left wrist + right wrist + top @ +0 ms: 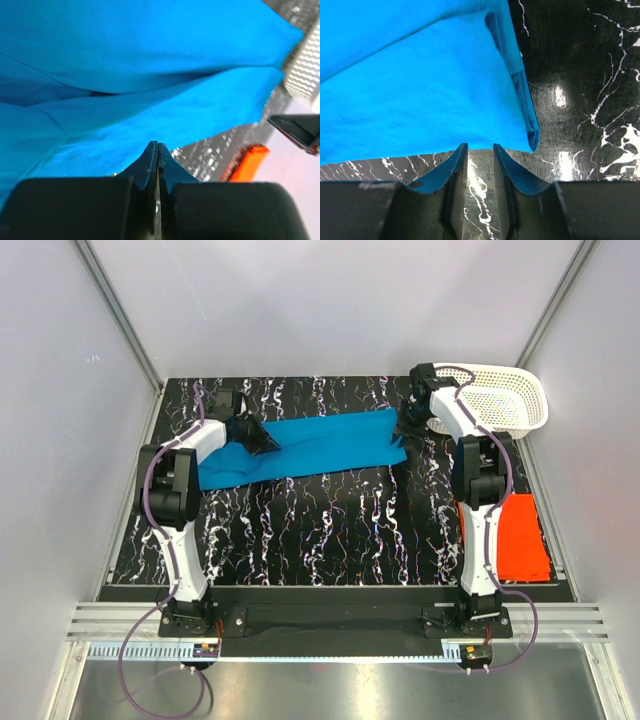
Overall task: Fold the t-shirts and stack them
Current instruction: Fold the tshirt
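Observation:
The bright blue t-shirt (pixel 310 445) lies as a long folded strip across the far half of the table. My left gripper (pixel 268 443) is at its left part, jaws shut and empty, just above the cloth. My right gripper (pixel 403 432) is at the strip's right end. It is slightly open and empty (pixel 477 145), its fingertips (pixel 461 150) are at the shirt's right edge, and bare table shows between them. The orange-red t-shirt (pixel 508 535) lies folded flat at the near right, partly under the right arm, and also shows in the left wrist view (pixel 247 162).
A white perforated basket (pixel 510 400) stands at the far right corner, just behind the right gripper, and shows in the left wrist view (pixel 305 70). The black marbled table (pixel 330 530) is walled by white panels on three sides.

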{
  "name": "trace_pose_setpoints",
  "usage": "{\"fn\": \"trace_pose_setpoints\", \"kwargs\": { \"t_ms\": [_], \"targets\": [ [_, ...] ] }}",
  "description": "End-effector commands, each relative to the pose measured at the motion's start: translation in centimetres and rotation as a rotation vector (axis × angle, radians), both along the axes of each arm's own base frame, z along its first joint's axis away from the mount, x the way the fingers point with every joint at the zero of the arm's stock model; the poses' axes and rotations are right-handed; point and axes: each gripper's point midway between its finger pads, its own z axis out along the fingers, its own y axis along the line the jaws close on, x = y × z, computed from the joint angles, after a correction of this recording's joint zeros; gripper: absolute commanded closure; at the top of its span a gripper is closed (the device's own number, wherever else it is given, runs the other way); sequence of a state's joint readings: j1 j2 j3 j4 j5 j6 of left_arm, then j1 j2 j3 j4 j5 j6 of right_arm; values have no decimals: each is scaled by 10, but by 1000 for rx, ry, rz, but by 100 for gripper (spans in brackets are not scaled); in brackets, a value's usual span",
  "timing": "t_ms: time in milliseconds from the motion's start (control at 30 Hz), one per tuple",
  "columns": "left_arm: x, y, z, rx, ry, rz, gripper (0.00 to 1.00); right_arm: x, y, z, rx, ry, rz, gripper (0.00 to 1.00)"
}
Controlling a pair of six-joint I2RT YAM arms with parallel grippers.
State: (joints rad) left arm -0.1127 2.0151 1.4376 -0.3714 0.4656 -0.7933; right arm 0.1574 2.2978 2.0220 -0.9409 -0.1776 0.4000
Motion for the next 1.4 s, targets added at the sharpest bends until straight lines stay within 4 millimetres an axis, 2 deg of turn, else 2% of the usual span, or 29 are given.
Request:
{"fn": "trace_pose_setpoints", "kwargs": {
  "t_ms": [0,133,200,233,267,533,567,633,833,933,1000,1033,1100,1133,1200,1233,1267,1333,1367],
  "targets": [
    [14,19,14,111,-68,68,98,8,2,0,21,-6,0,67],
    [16,27,1,170,-40,84,96,11,4,-1,32,-4,-12,67],
    [23,28,1,180,-56,72,96,12,5,-5,39,6,-17,67],
    [22,28,-8,187,-31,66,96,12,5,-8,37,9,-18,67],
    [24,27,-10,187,-29,61,96,12,4,-13,35,20,-23,68],
    [43,29,-22,217,-22,52,95,0,2,-30,22,71,-28,68],
    [44,29,-31,224,-7,47,95,-1,3,-30,21,73,-27,68],
    [46,30,-36,234,4,44,95,-3,2,-31,18,78,-28,68],
    [57,33,-43,266,-3,29,95,-4,2,-30,21,77,-29,68],
    [62,33,-29,267,-32,20,94,-4,1,-31,19,79,-32,68],
    [63,35,-19,280,-57,19,86,-4,2,-31,19,79,-31,68],
    [63,36,-4,284,-86,23,83,-4,2,-32,19,82,-32,68],
    [61,34,11,291,-119,11,76,-3,0,-33,12,81,-33,68],
    [59,31,24,286,-144,4,75,-4,0,-34,8,82,-32,68],
    [53,28,36,286,-168,-11,74,-3,-2,-34,0,80,-32,68],
    [46,23,35,285,-163,-27,74,-3,-1,-34,2,80,-32,68],
    [42,20,47,279,-184,-29,74,-3,-2,-32,0,74,-29,68],
    [33,13,49,269,-182,-43,77,-2,-3,-32,-2,72,-30,68],
    [24,6,43,267,-165,-59,78,-3,-3,-31,-7,72,-27,68]
  ]
}}
